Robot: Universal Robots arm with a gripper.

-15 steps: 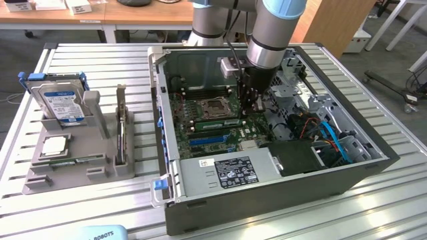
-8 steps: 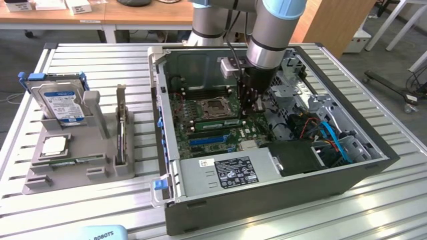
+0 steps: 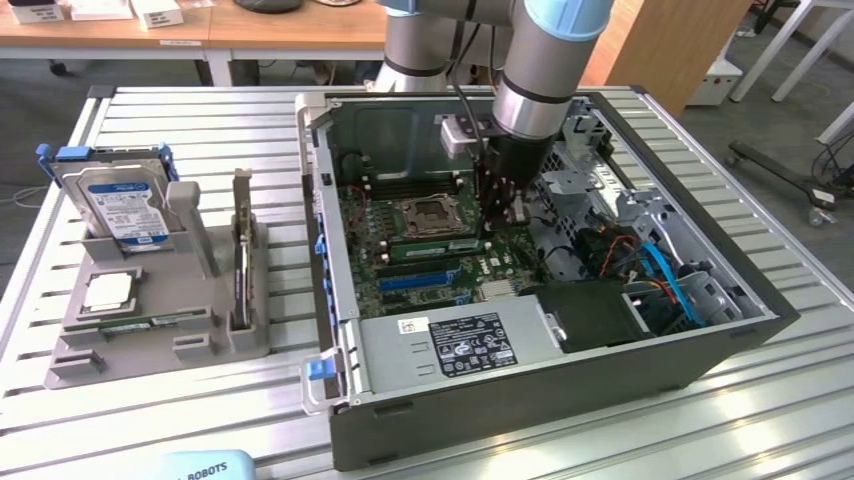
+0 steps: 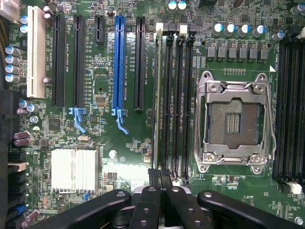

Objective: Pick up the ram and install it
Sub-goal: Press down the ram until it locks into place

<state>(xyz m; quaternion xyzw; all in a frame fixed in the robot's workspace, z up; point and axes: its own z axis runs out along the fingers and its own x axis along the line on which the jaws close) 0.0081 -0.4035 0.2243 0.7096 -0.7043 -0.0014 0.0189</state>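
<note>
A ram stick [image 3: 438, 243] stands on edge in the memory slot farthest from the empty processor socket [image 3: 430, 213], on the side toward the blue card slot [image 4: 119, 67]. In the wrist view the ram [image 4: 156, 95] shows edge-on as a thin pale line along that slot. My gripper [image 3: 511, 215] reaches down into the open computer case [image 3: 534, 385]. It [image 4: 160, 179] is shut, its black fingertips [image 4: 153, 183] pressed together right over one end of the stick. Nothing shows between them. Whether they touch the stick I cannot tell.
On the exterior view's left a grey holder [image 3: 80, 365] carries a hard drive [image 3: 123, 205], a square silver chip [image 3: 107, 290], an upright dark card [image 3: 240, 270] and another thin green stick [image 3: 147, 323]. Drive cages and cables [image 3: 641, 260] crowd the case beside the arm.
</note>
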